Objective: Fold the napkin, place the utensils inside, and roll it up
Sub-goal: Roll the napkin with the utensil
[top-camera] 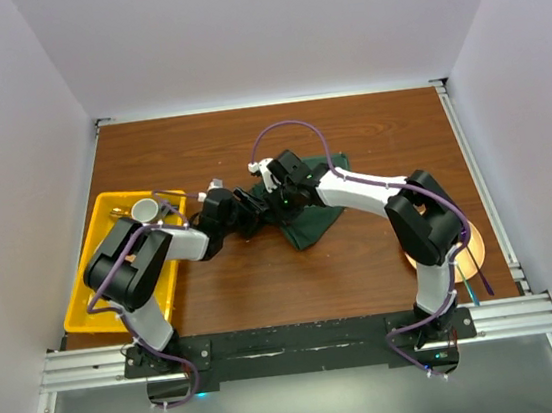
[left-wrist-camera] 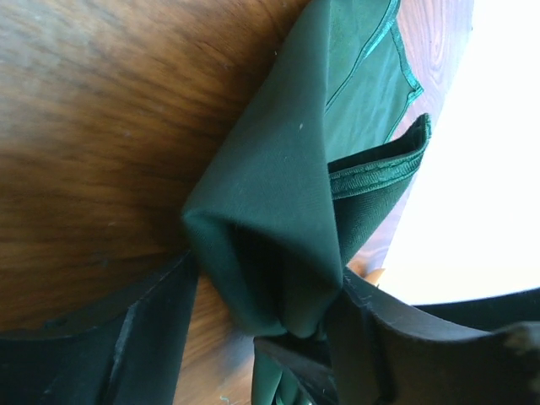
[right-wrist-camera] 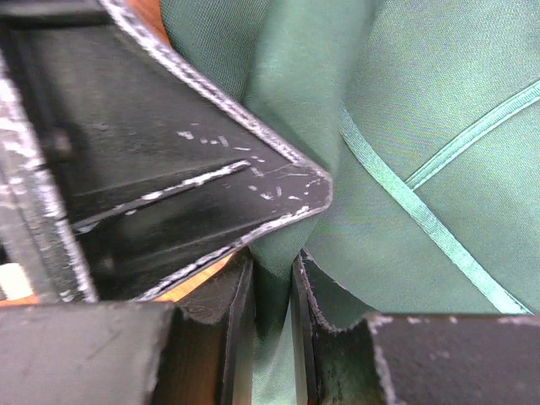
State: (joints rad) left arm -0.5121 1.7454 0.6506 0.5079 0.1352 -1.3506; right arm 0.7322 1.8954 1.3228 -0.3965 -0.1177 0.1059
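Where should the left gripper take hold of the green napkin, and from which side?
Grip the raised fold of the napkin standing between the fingers of the left gripper, coming from the left across its ridge. There the cloth puffs up off the table; the right gripper pinches another part.

**Soft green cloth on polished wood, set among hard plastic and metal.**

The napkin (left-wrist-camera: 278,194) is a fine-woven, matt, dark green cloth, and its hem (left-wrist-camera: 375,164) is a ribbed, slightly shinier band. The table (top-camera: 368,135) is reddish-brown wood with clear grain and a smooth, faintly glossy finish. The right gripper's (right-wrist-camera: 274,287) fingers (right-wrist-camera: 215,346) look matt black with pale, worn, rough edges. The black wedge (right-wrist-camera: 194,186) beside them carries white scratches and scuffs. At the table's left edge the tray (top-camera: 83,316) is smooth, bright yellow plastic, and the cup (top-camera: 146,210) in it is smooth and white. Along the near edge runs a dull silver metal rail (top-camera: 511,314).
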